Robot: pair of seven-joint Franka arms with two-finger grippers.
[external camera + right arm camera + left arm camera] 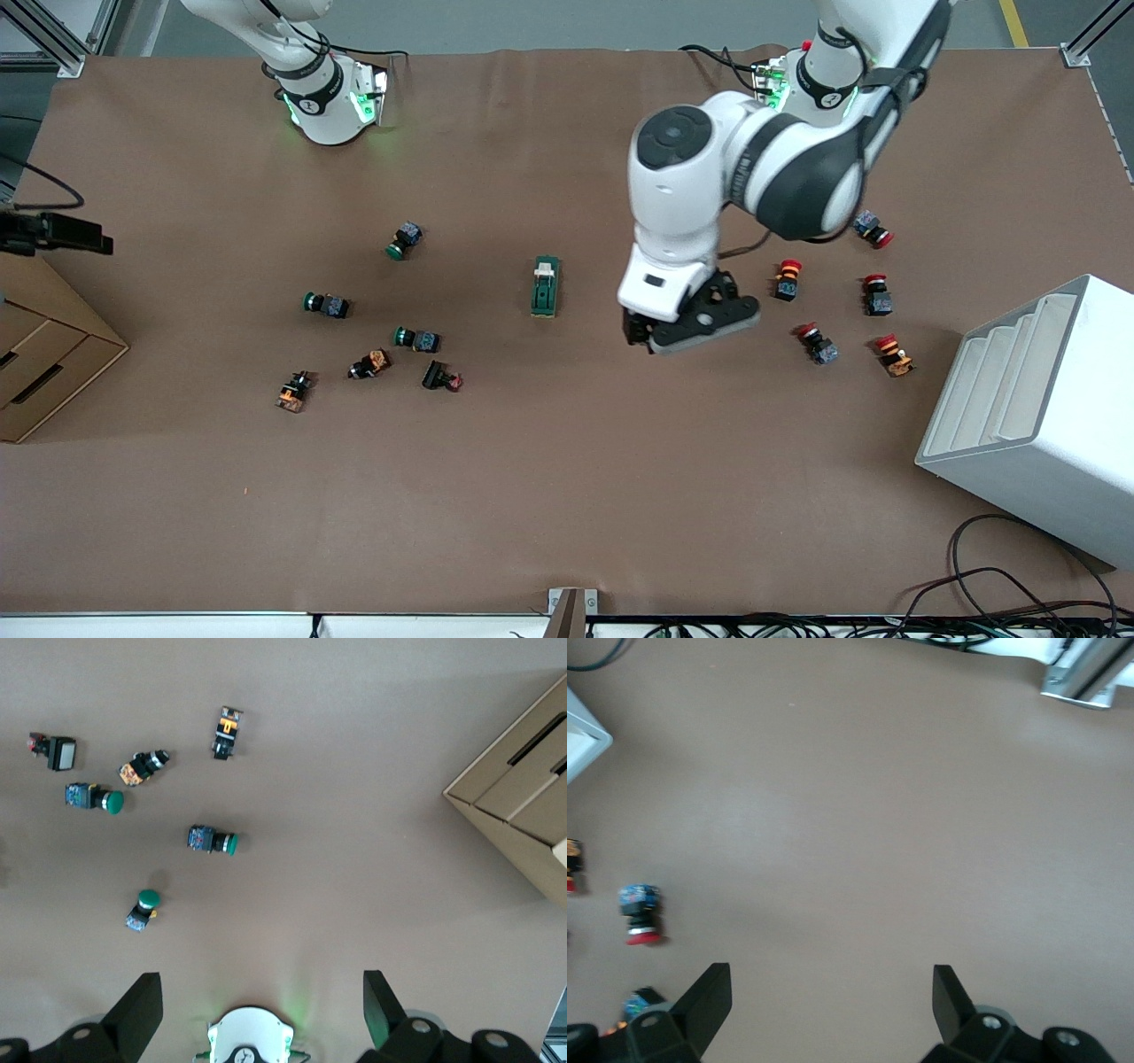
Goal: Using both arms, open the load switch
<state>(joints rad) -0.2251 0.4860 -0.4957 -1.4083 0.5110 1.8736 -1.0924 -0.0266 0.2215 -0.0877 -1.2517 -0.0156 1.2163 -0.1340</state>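
Observation:
The load switch (545, 286), a dark-green block with a white tab at the end toward the robots' bases, lies flat near the middle of the brown table. My left gripper (678, 337) hangs over bare table beside it, toward the left arm's end. In the left wrist view this gripper (830, 992) is open with only table between its fingers, and the switch is out of that view. My right gripper (263, 1001) is open and held high out toward the cardboard box. It is at the left edge of the front view.
Green push buttons (405, 240) (326, 304) (417, 338) and small orange parts lie toward the right arm's end. Red push buttons (787, 278) (877, 294) (816, 343) lie toward the left arm's end. A cardboard box (44, 346) and a white rack (1036, 408) stand at the table's two ends.

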